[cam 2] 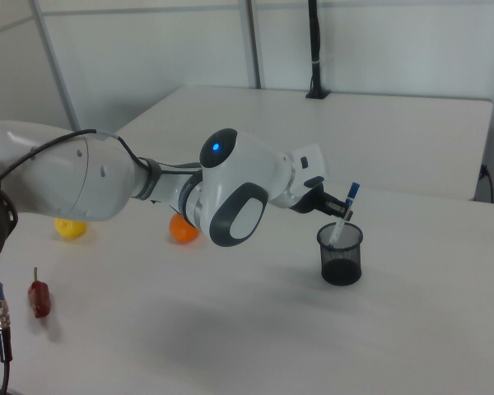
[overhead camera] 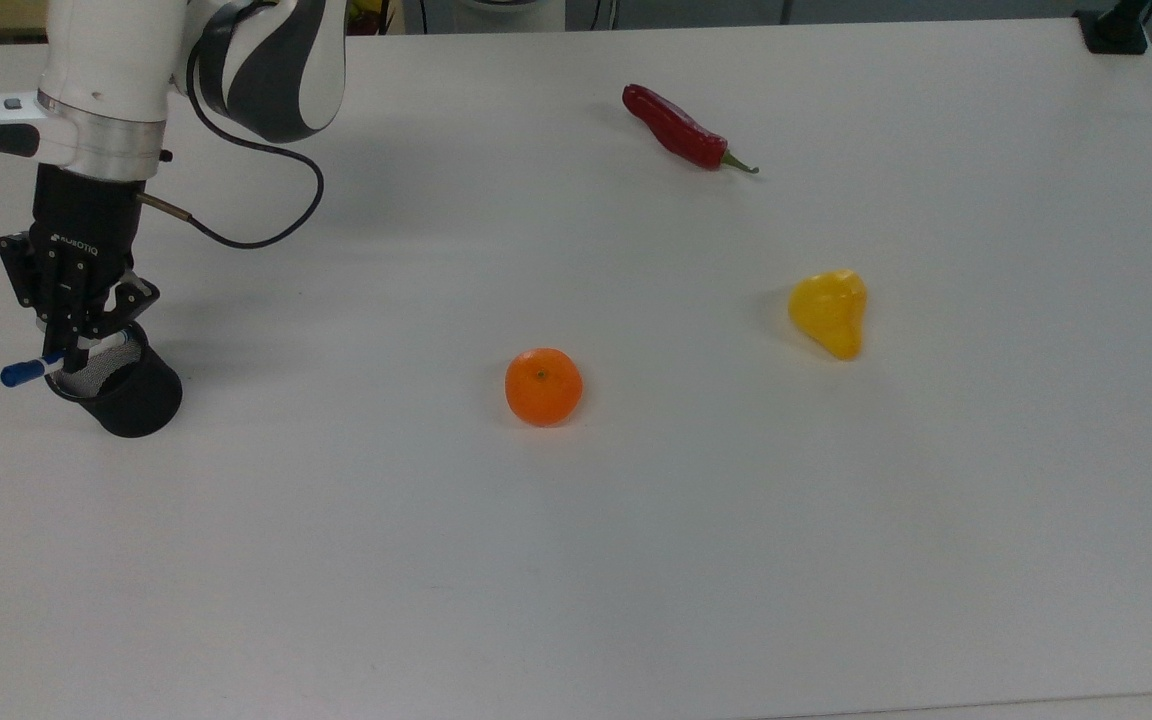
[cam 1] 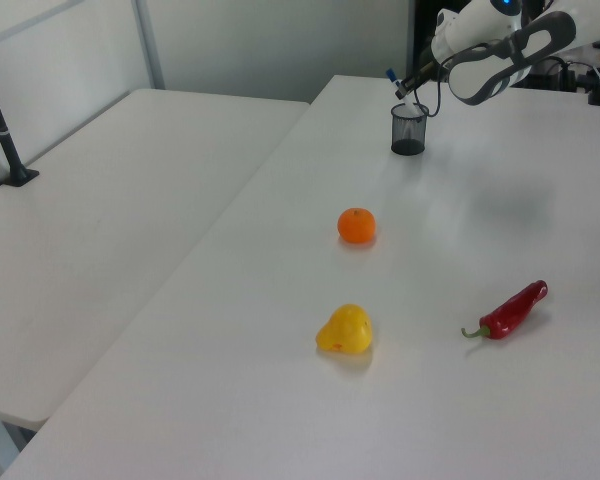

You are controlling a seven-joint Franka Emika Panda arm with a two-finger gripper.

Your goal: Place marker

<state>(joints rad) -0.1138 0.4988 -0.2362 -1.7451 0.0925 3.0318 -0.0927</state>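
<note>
The marker [overhead camera: 28, 370], white with a blue cap, is tilted, its lower end inside the black mesh cup [overhead camera: 136, 395] and its capped end sticking out toward the top view's left. My gripper [overhead camera: 76, 352] is shut on the marker just above the cup's rim, at the table's left side in the top view. The right view has the marker [cam 2: 347, 210] leaning steeply, blue cap up, its tip down in the cup [cam 2: 341, 257], with the gripper [cam 2: 341, 214] on it. In the left view the cup [cam 1: 408, 131] stands at the far end under the gripper [cam 1: 407, 88].
An orange [overhead camera: 543, 386] lies mid-table in the top view, a yellow pear-shaped fruit [overhead camera: 829, 312] to its right and a red chili [overhead camera: 678, 128] further back. A black clamp post [overhead camera: 1116, 28] sits at the white table's [overhead camera: 636, 560] far right corner.
</note>
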